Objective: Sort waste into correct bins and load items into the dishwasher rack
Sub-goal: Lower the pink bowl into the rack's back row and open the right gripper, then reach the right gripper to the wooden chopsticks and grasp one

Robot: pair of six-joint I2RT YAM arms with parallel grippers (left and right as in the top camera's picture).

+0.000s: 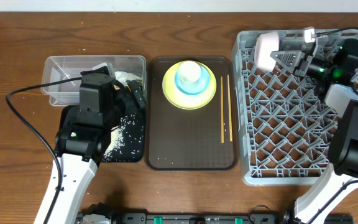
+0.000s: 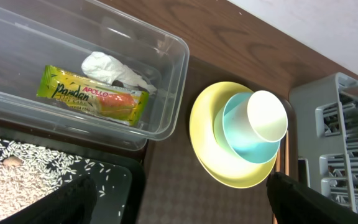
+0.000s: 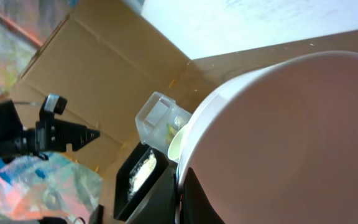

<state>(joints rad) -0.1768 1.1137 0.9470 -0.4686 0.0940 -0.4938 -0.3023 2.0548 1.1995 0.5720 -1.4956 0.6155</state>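
My left gripper [image 2: 179, 208] is open and empty, and hovers over the clear tub [image 2: 173, 74] and black tray [image 1: 126, 143]. The tub holds the snack wrapper [image 2: 92, 93] and the white tissue [image 2: 114, 70]. Rice scraps [image 2: 17, 171] lie in the black tray. The yellow-green plate [image 1: 189, 94] sits on the brown tray, with the light blue bowl [image 2: 241, 137] on it and the white cup [image 1: 189, 71] in the bowl. Two chopsticks [image 1: 223, 109] lie right of the plate. My right gripper [image 1: 286, 56] is shut on the white bowl's [image 1: 266, 50] rim, tilted above the grey rack's [image 1: 291, 124] far left corner.
The dark brown serving tray [image 1: 191, 149] lies between the bins and the rack. The left arm's black cable [image 1: 23, 118] loops over the table at the left. In the right wrist view the bowl [image 3: 291, 137] fills most of the frame; a cardboard box [image 3: 92, 62] stands behind.
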